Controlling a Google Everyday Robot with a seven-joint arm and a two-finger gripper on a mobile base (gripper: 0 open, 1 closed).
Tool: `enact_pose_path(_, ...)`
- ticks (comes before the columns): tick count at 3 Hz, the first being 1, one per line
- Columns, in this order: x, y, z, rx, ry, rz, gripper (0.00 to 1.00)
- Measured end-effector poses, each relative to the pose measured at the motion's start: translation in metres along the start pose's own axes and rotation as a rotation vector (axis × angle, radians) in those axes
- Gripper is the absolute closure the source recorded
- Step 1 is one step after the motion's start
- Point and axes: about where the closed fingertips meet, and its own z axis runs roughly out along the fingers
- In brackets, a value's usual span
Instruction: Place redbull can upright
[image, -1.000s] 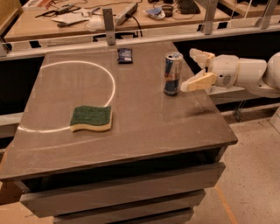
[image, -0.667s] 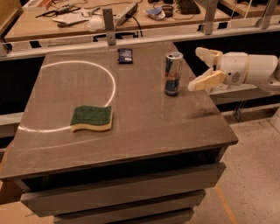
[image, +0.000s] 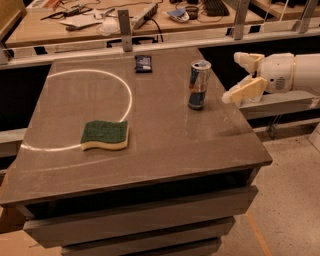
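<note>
Nearest the camera, the grey table (image: 175, 145) shows its front edge with drawer fronts (image: 140, 215) stacked below. On the top, left of centre, lies a green-and-yellow sponge (image: 105, 135), flat, touching the end of a white arc (image: 131, 100) that curves across the surface. Further back on the right, the redbull can (image: 199, 85) stands upright on the table, silver top rim up, near the right edge. Just off that edge hangs the gripper (image: 239, 76), to the can's right and clear of it, fingers spread wide with nothing between them. Beyond, a small dark-blue packet (image: 143, 63) lies flat by the far edge, and behind it sits a cluttered workbench (image: 60, 30).
</note>
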Motion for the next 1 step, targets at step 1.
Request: enact_pose_path(1, 0.0, 0.0, 0.0001, 0.0, 0.0, 0.0, 0.0)
